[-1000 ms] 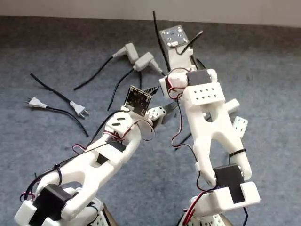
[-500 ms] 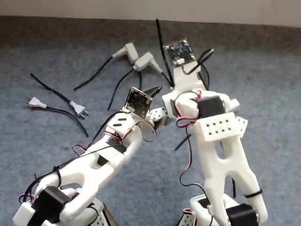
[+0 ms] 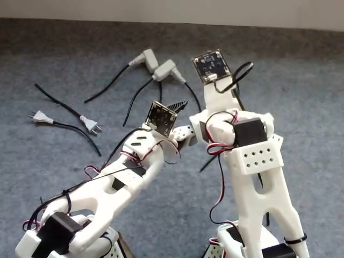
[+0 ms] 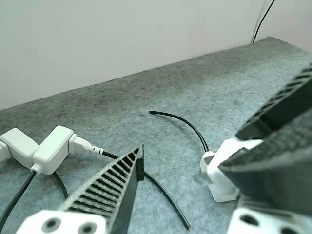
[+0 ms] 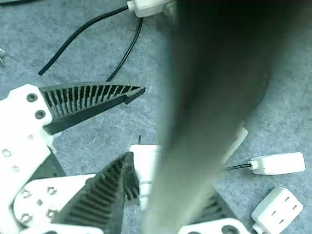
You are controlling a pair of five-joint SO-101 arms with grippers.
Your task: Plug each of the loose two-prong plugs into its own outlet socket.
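One white corded connector (image 4: 219, 170), likely light and rigid, is held up in nearly closed jaws of right tool; wide-open jaws of left tool (image 4: 190, 141) are empty.

The tabletop (image 3: 48, 177) is covered with a blue-grey, carpet-like material, whose short, speckled nap is seen on all sides of the left end effector (image 3: 181, 119). Beyond the end effector, at the far edge of the covering, a plain pale wall (image 4: 122, 34) is met along a straight seam. No pattern or fitting is carried by the wall. Where the covering nears the wall, it is shaded slightly darker. The scene is lit softly and evenly, and only faint, diffuse shadows are cast on the covering below the end effector.
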